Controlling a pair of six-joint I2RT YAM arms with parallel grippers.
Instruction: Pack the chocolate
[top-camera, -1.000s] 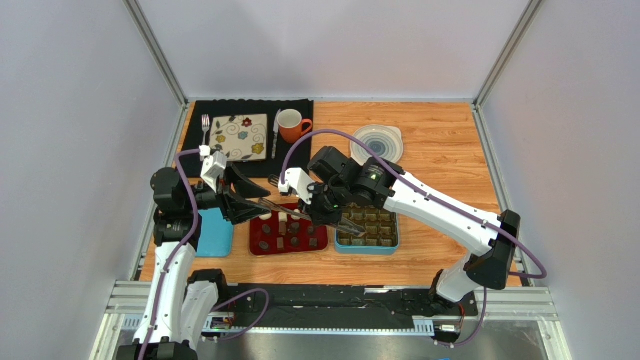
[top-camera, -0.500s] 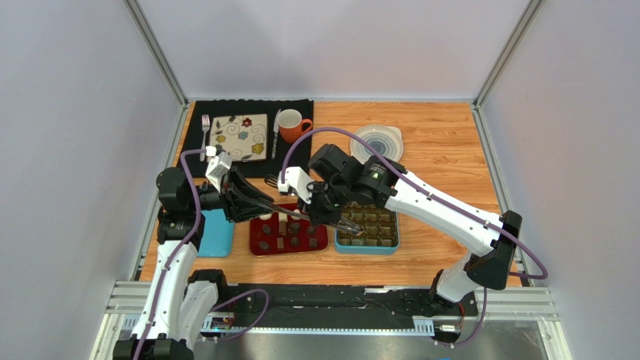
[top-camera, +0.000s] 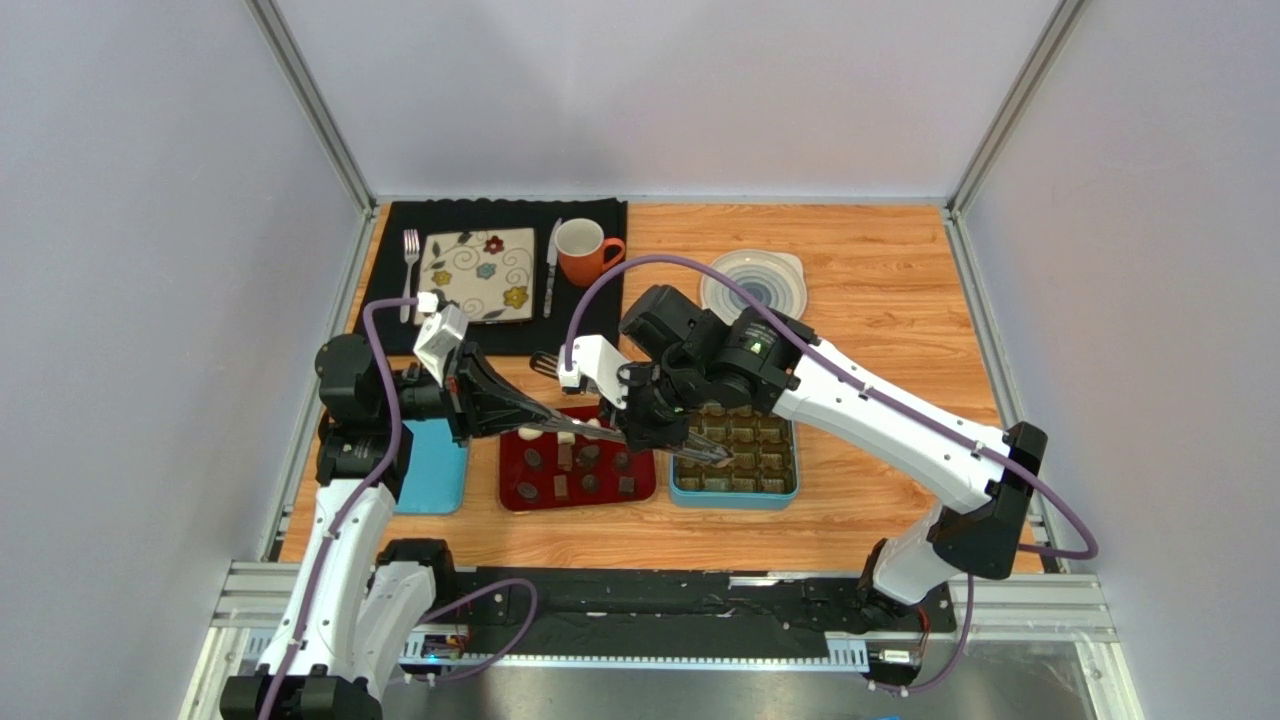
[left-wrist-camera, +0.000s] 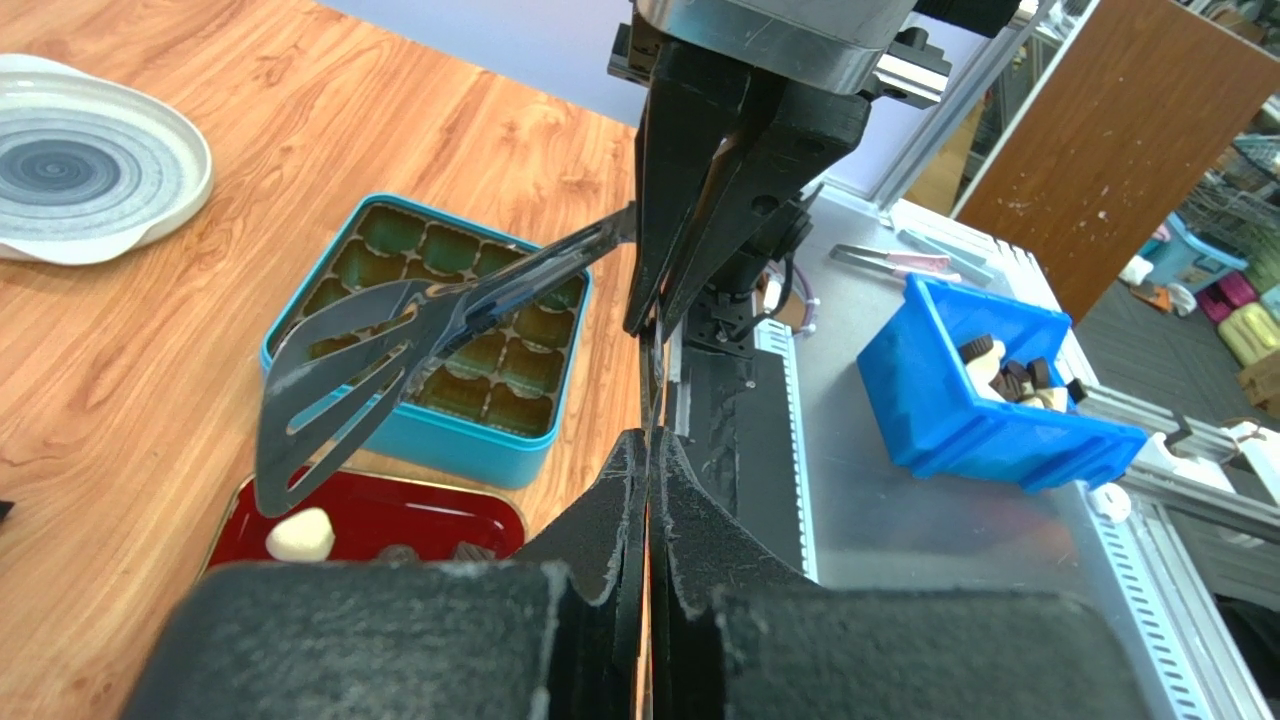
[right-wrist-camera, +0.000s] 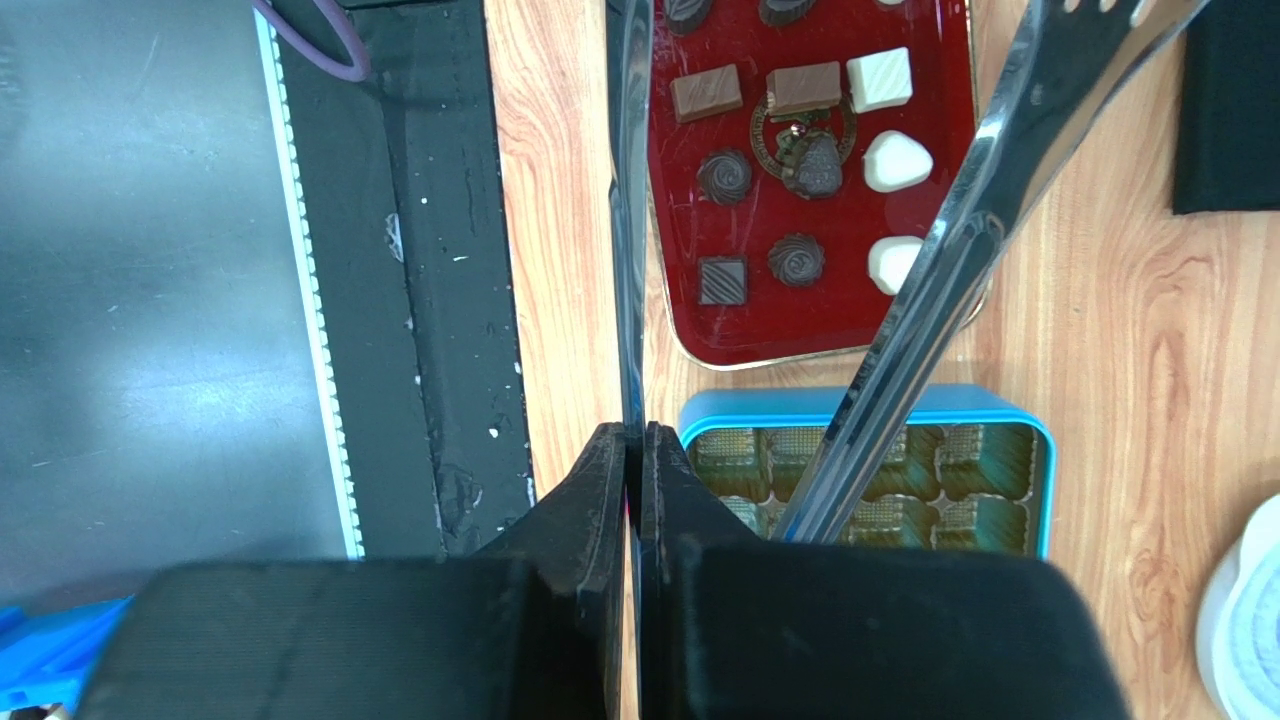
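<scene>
The chocolate (right-wrist-camera: 726, 176), several dark and white bonbons, lies on a red tray (right-wrist-camera: 842, 315) (top-camera: 519, 488). To its right is a teal box (top-camera: 769, 483) (right-wrist-camera: 842, 402) with a brown gridded insert. Metal tongs (top-camera: 624, 437) hang over the tray and box. My right gripper (right-wrist-camera: 634, 431) (top-camera: 636, 443) is shut on one thin arm of the tongs, near the hinge end. The other arm (right-wrist-camera: 962, 240) runs off to its slotted head (left-wrist-camera: 346, 383). My left gripper (left-wrist-camera: 651, 438) (top-camera: 579, 432) is shut on the far end of the same thin arm, facing the right gripper (left-wrist-camera: 706, 225).
A blue lid (top-camera: 431, 468) lies left of the tray. At the back, a black mat (top-camera: 394, 308) holds a patterned plate (top-camera: 478, 275), a fork and an orange mug (top-camera: 583, 248). A white round dish (top-camera: 756, 285) sits behind the box. A blue bin (left-wrist-camera: 977, 383) stands beyond the table.
My left gripper has gone from open to shut on one arm of the tongs. The right gripper has stayed shut on the tongs, hardly moving.
</scene>
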